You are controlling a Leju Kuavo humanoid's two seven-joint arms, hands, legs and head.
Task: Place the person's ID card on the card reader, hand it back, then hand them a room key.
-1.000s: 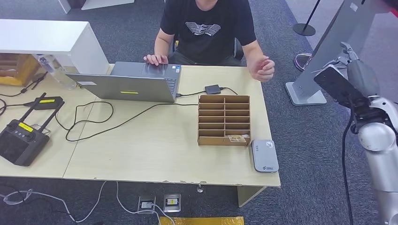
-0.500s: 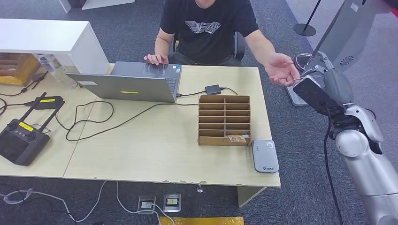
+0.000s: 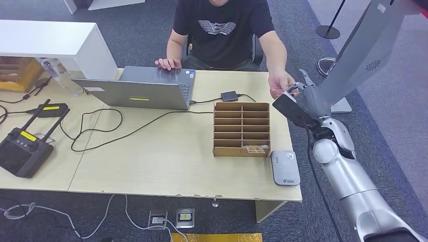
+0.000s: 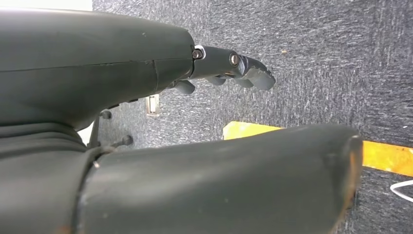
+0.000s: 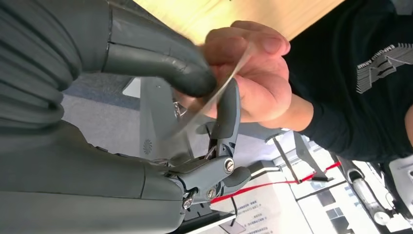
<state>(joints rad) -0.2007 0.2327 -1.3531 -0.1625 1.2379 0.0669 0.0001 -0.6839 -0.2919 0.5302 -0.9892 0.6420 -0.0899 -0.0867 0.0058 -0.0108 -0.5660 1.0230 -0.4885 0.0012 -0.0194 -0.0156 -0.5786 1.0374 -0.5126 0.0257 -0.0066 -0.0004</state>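
**Card at the handover point**

The right hand [image 3: 302,97] was raised at the far right corner of the table [image 3: 166,161], meeting the person's hand [image 3: 280,83]. In the right wrist view the card [image 5: 214,97], thin and blurred, sat between the robot's thumb [image 5: 160,61] and a dark finger [image 5: 229,112], while the person's fingers [image 5: 253,53] pinched its other end. So the right hand was letting go of the card, and both parties were touching it.

The left hand [image 4: 229,66] hung over the carpet, fingers loosely curled, nothing in it.

The reader [image 3: 284,168] lay at the near right of the table, just beside the slotted rack [image 3: 241,128], well apart from the card.

The card looked light, stiff but slightly bent in the pinch, and smooth, so likely slippery. I judged the best hold to be across its flat faces near one short end, leaving the other end free. Too light a pinch could let it slide out.
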